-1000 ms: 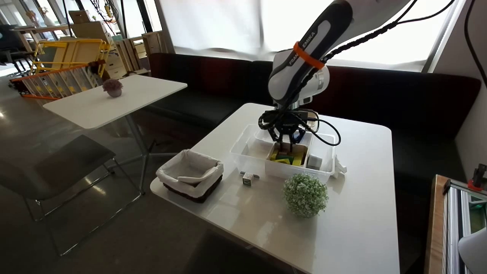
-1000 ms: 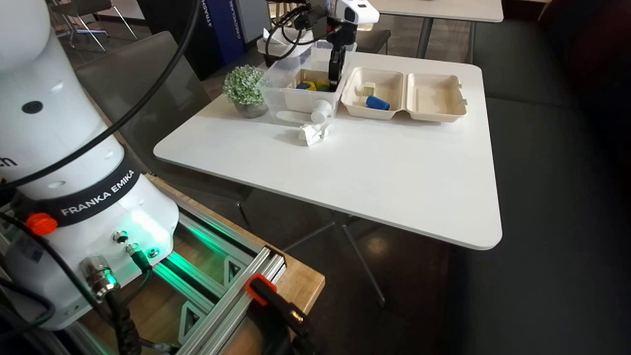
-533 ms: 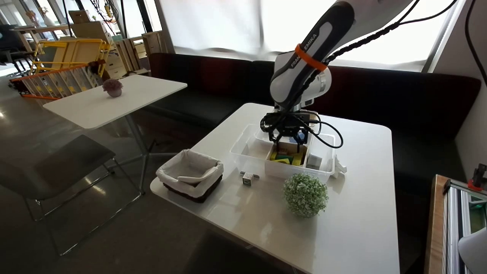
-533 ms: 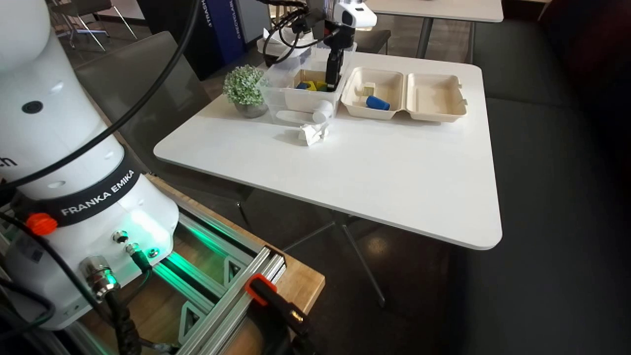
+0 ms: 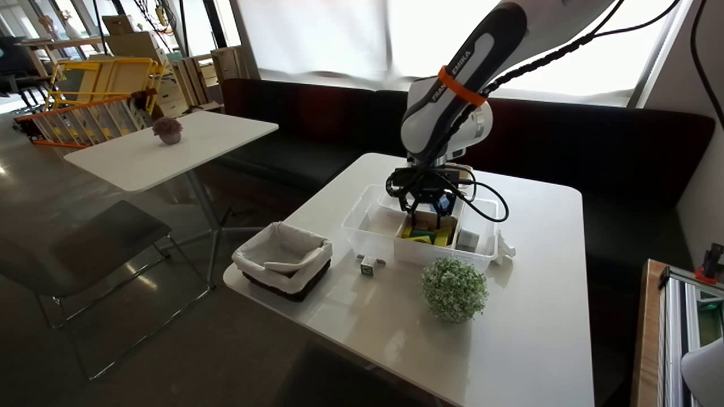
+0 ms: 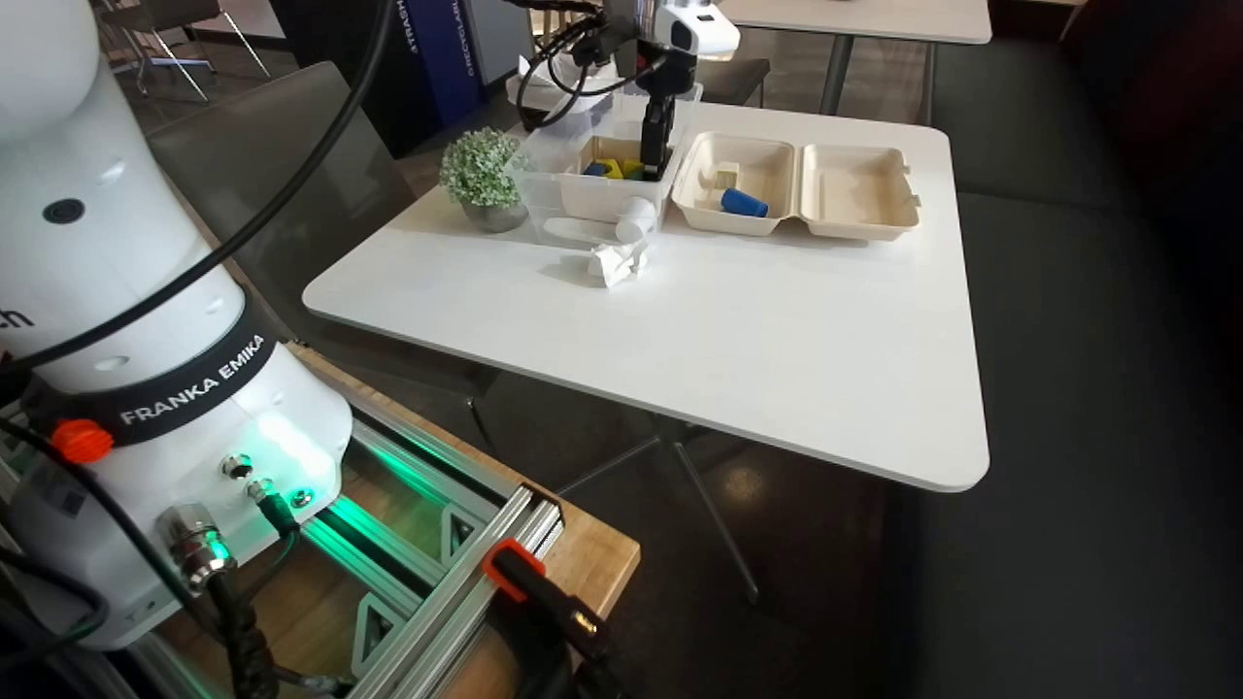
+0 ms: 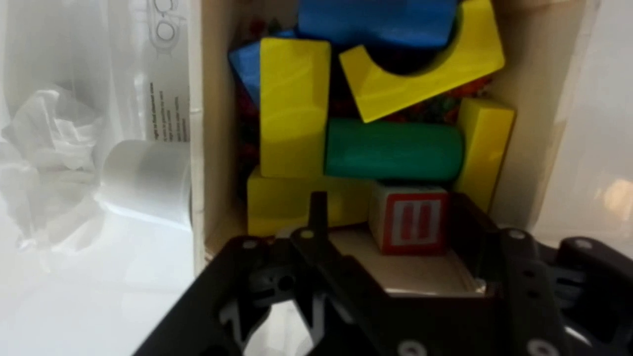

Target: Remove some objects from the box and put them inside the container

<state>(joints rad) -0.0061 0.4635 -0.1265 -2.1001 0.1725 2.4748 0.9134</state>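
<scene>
Inside the tan box (image 7: 197, 163) lie the objects: a yellow block (image 7: 295, 109), a yellow arch (image 7: 410, 92), a green cylinder (image 7: 394, 150), more yellow blocks, blue pieces and a red-edged letter cube (image 7: 414, 222). My gripper (image 7: 389, 205) reaches down into the box with its jaws apart. The cube sits between the fingers, close against the right one; whether they touch I cannot tell. A gap shows at the left finger (image 7: 318, 210). In an exterior view the beige hinged container (image 6: 855, 189) lies open, holding a blue piece (image 6: 744, 203) and a pale block (image 6: 726, 176).
A clear plastic bin (image 5: 370, 240) surrounds the box, with a white roll (image 7: 146, 180) beside it. Nearby are the leafy ball (image 5: 454, 289), a cloth-lined basket (image 5: 243, 263), a small cube (image 5: 368, 265) on the table and crumpled paper (image 6: 619, 264).
The jaws were narrower a second ago, spread wide by half a second ago, and have since drawn in a little. The gripper has shifted slightly within the box.
</scene>
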